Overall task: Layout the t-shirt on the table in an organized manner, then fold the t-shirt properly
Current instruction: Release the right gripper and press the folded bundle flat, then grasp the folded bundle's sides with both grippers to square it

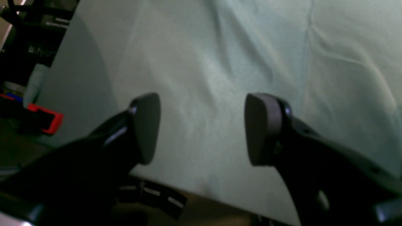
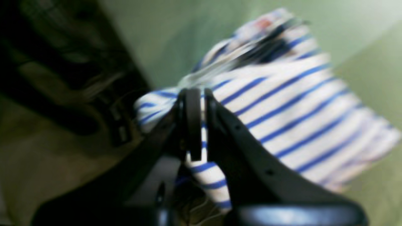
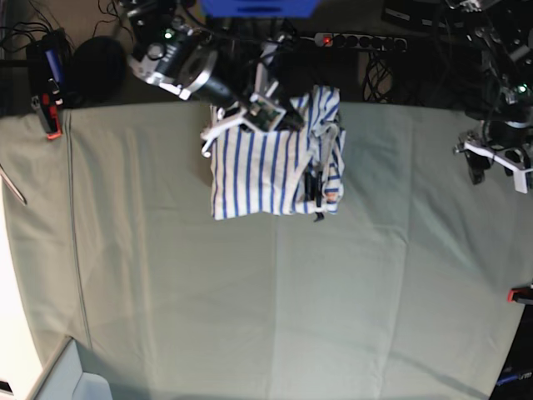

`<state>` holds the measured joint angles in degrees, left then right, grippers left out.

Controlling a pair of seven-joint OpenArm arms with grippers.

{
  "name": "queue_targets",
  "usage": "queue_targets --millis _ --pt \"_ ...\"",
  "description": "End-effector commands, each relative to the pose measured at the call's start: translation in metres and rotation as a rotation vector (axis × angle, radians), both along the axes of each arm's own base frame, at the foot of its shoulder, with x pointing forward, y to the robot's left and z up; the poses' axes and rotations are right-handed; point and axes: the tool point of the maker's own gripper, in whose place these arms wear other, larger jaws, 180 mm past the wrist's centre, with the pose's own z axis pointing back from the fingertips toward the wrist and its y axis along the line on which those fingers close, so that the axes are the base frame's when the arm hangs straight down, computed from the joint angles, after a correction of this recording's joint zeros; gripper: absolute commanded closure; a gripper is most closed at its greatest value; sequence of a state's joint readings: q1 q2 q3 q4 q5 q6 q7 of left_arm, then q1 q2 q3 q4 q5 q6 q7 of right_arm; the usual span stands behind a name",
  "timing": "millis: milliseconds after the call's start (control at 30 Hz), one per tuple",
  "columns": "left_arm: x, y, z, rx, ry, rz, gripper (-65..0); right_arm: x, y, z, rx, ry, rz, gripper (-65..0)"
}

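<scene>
Right end effector (image 2: 197,125) pinches t-shirt (image 3: 266,167) | left end effector (image 1: 202,128) agape, empty | table (image 3: 250,300) creased

t-shirt (image 3: 266,162) on table's (image 3: 250,317) far edge

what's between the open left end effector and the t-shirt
Nothing visible. The left end effector hangs open over the table near its edge, and only bare cloth lies between it and the t-shirt. The right end effector is shut on the t-shirt's edge, on the far side.
</scene>
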<state>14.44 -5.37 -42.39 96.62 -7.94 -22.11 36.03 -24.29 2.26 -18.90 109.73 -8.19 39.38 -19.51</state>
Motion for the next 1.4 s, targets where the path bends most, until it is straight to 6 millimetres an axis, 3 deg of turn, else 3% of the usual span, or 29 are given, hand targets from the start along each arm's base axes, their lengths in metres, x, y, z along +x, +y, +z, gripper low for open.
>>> queue_targets --millis 0,100,500,633,733,867,967,1033,1133,1233,1367 --pt "0.005 0.005 0.013 0.022 -0.041 -0.002 -41.0 0.008 0.005 0.019 0.067 -0.041 -0.016 0.0" --pt "0.005 0.005 0.013 0.022 -0.041 -0.002 -41.0 0.029 0.001 0.022 0.072 -0.064 -0.055 0.0" --pt "0.004 -0.002 0.014 0.018 -0.046 -0.012 -41.2 0.038 0.040 -0.064 0.077 0.188 -0.029 0.0" --pt "0.006 -0.026 0.009 -0.012 -0.045 -0.053 -41.2 0.044 0.043 -0.071 0.069 0.203 -0.023 0.0" --pt "0.010 -0.059 0.011 -0.032 -0.051 -0.131 -41.2 0.051 0.041 -0.055 0.085 0.156 -0.031 0.0" --pt "0.012 -0.121 0.019 -0.088 -0.081 -0.253 -41.2 0.060 0.031 -0.010 0.117 0.027 -0.060 0.0" --pt "0.013 -0.164 0.026 -0.136 -0.104 -0.338 -41.1 0.065 0.010 0.009 0.108 -0.036 -0.106 0.0" --pt "0.014 -0.190 0.027 -0.168 -0.108 -0.396 -41.1 0.070 -0.003 0.011 0.098 -0.048 -0.140 0.0" --pt "0.015 -0.231 0.027 -0.217 -0.110 -0.496 -41.0 0.080 -0.038 0.001 0.051 -0.045 -0.219 0.0" --pt "0.015 -0.262 0.018 -0.261 -0.086 -0.571 -41.0 0.086 -0.065 -0.004 0.023 -0.040 -0.293 0.0" --pt "0.034 -0.273 -0.012 -0.295 -0.027 -0.584 -40.9 0.089 -0.087 -0.009 0.001 -0.033 -0.351 0.0"
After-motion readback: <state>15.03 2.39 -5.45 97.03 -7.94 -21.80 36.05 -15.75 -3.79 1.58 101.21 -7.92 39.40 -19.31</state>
